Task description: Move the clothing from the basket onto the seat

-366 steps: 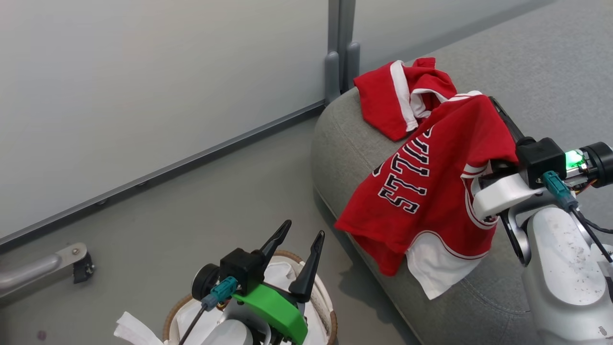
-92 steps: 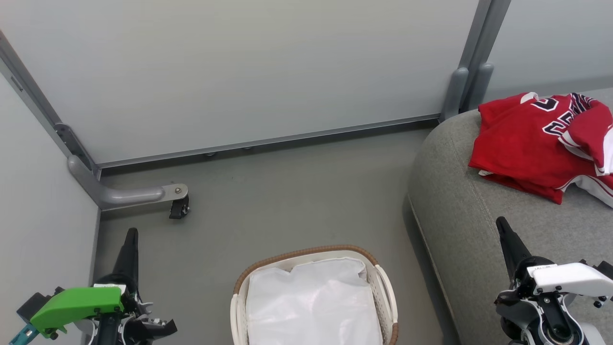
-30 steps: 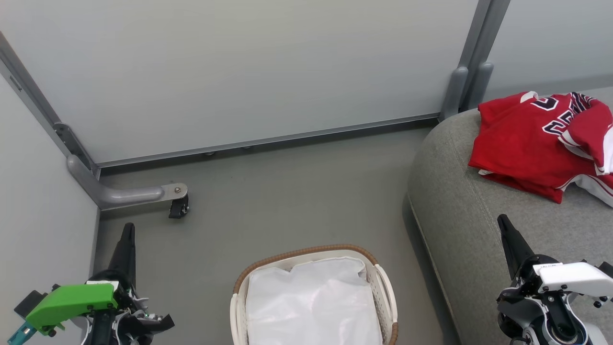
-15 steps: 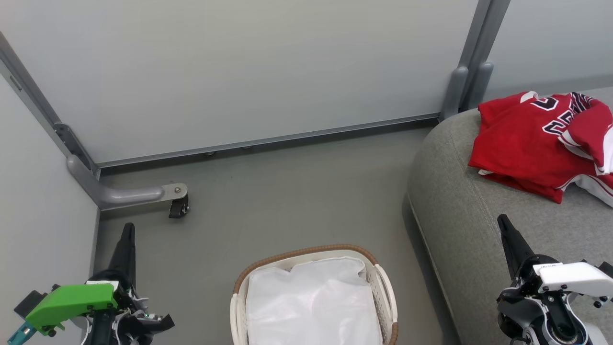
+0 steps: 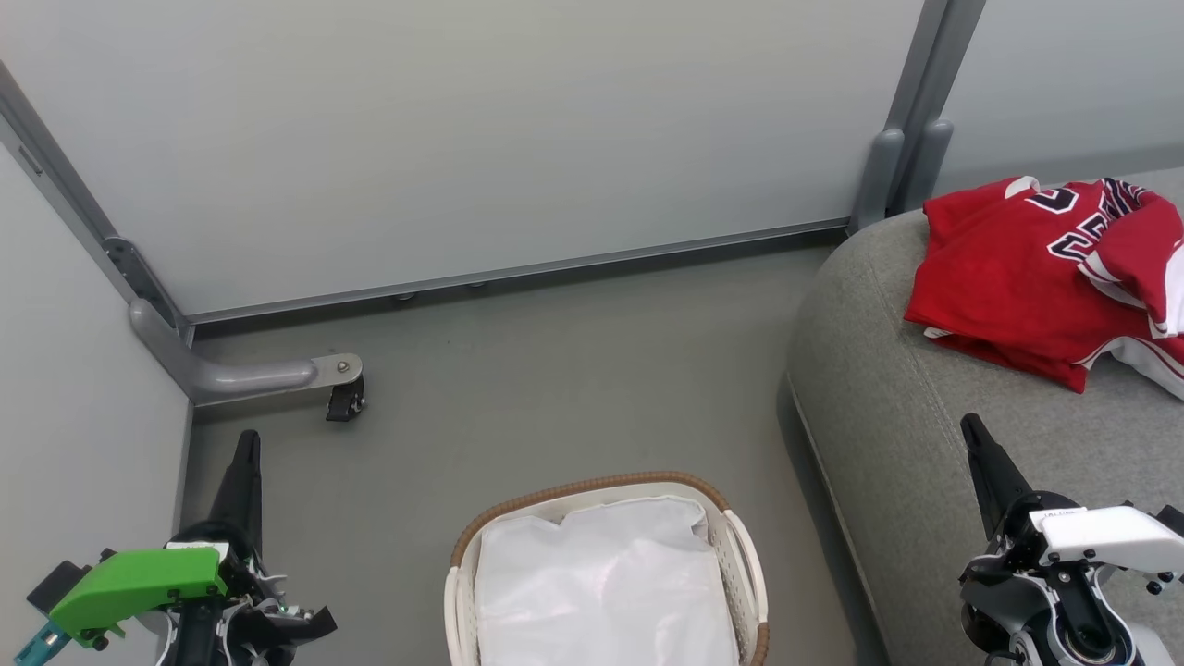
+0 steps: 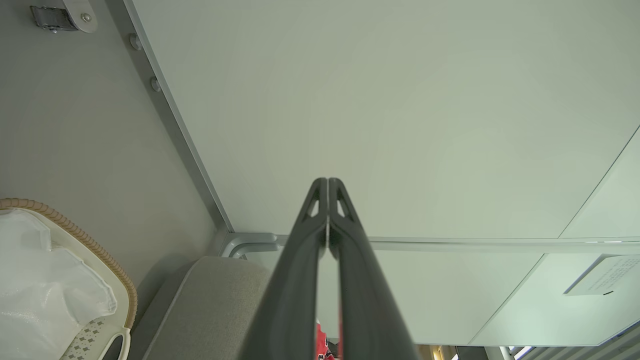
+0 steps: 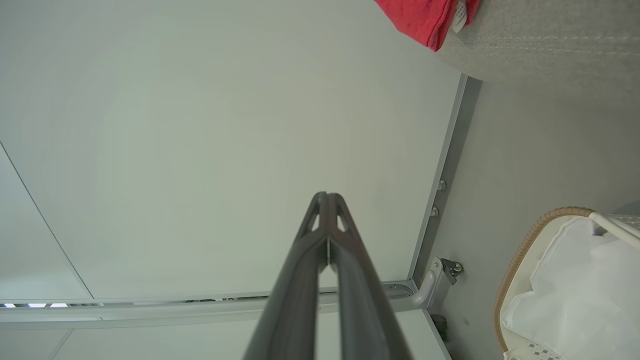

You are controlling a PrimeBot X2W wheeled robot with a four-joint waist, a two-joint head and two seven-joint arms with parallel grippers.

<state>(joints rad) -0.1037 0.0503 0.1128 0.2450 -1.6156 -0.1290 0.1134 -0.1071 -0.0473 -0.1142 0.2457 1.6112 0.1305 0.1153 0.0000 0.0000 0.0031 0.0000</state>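
Flanking the basket (image 5: 592,485) — left gripper (image 5: 247,442), right gripper (image 5: 969,425), fingers (image 6: 295,290) clenched empty — likely idle: red sports garments (image 5: 1017,268) already on seat (image 5: 888,416).

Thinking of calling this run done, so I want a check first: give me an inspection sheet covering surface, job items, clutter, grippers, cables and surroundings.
Surface: grey seat, bare at its near end; grey floor.
Job's things: clothing, red garments heaped on the seat's far end; basket on the floor, holding a white liner, no red seen in it.
Clutter: nothing seen.
Grippers: left gripper shut, empty; right gripper shut, empty.
Cables: teal plug at the left wrist; otherwise nothing seen.
Surroundings: pale wall panels; a caster on a grey bracket by the wall.
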